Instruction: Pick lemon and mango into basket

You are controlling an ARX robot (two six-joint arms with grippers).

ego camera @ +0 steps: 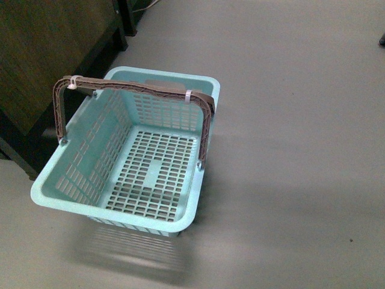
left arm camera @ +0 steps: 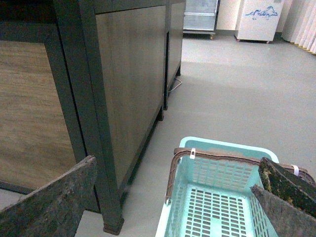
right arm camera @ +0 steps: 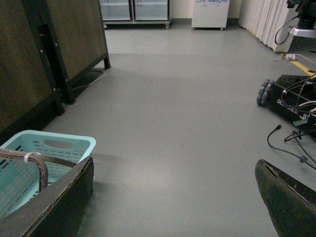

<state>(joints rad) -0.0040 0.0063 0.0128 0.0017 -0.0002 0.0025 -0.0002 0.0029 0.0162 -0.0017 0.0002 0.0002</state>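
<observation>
Right wrist view: right hand [right arm camera: 174,167] spread wide.

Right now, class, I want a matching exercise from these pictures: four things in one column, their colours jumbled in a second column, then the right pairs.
Things:
1. basket
2. handles
3. zip ties
4. floor

Colours:
A. white
B. grey
C. pale turquoise
D. brown

Pairs: 1-C, 2-D, 3-A, 4-B

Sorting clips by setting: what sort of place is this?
Likely an indoor lab or mock shop: a turquoise shopping basket on the floor, glass-door coolers, a wheeled machine trailing cables.
</observation>
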